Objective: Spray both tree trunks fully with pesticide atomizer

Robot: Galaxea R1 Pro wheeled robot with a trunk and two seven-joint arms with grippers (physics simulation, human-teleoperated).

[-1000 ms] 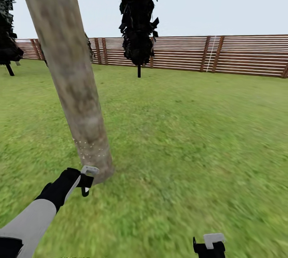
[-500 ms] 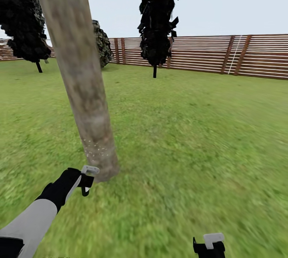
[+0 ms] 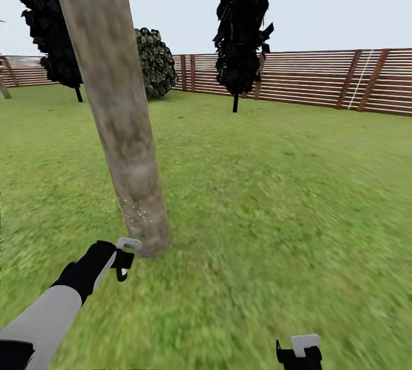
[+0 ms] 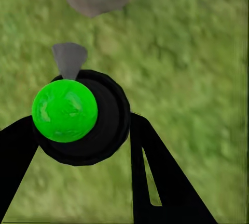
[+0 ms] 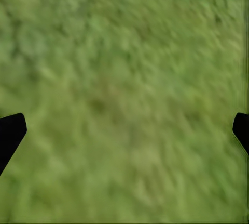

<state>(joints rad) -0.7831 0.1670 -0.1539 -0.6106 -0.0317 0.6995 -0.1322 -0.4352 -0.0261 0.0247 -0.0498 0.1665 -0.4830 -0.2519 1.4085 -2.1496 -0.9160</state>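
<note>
The left gripper (image 3: 122,259), closed around the atomizer (image 4: 78,117), hangs just beside the tree trunk (image 3: 123,129) base. The right gripper (image 3: 300,353) is open, empty. Aim higher to coat bare bark.

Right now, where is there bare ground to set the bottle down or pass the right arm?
Open lawn runs from the tree trunk across to the fence, and the right gripper hangs over it. It is tight only where the left gripper sits at the trunk's base.
</note>
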